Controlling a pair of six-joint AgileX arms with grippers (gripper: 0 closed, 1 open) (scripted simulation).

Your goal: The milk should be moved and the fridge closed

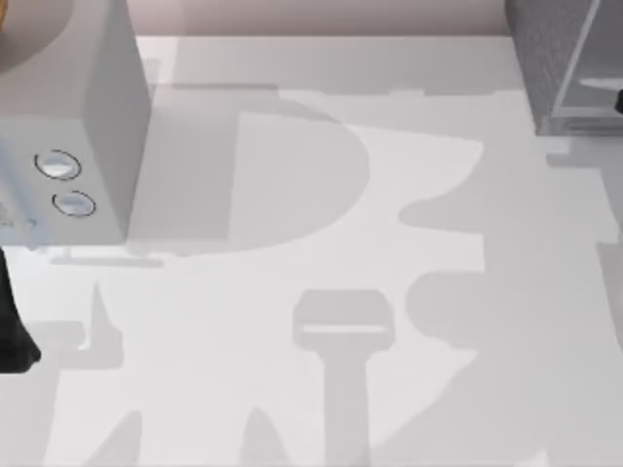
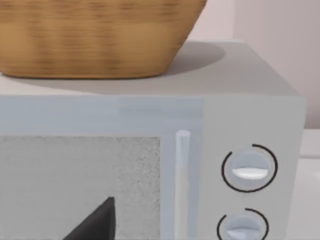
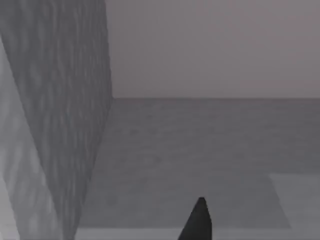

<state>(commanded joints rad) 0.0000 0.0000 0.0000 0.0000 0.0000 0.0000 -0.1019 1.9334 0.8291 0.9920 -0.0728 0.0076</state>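
Observation:
The fridge (image 1: 545,58), a dark grey speckled cabinet, stands at the table's back right corner, and its light interior faces the right edge. A dark bit of my right gripper (image 1: 617,101) shows at that opening. In the right wrist view the gripper's dark tip (image 3: 198,220) is low in the picture, before the fridge's speckled wall (image 3: 60,100) and a dim grey inner floor. The milk is out of view. My left arm (image 1: 14,331) is at the table's left edge, and the left gripper (image 2: 95,224) faces the front of the dial box.
A pale grey box (image 1: 88,117) with two round dials (image 2: 249,168) stands at the back left, and a wicker basket (image 2: 95,35) sits on top of it. The white table (image 1: 321,243) stretches between box and fridge, crossed by shadows.

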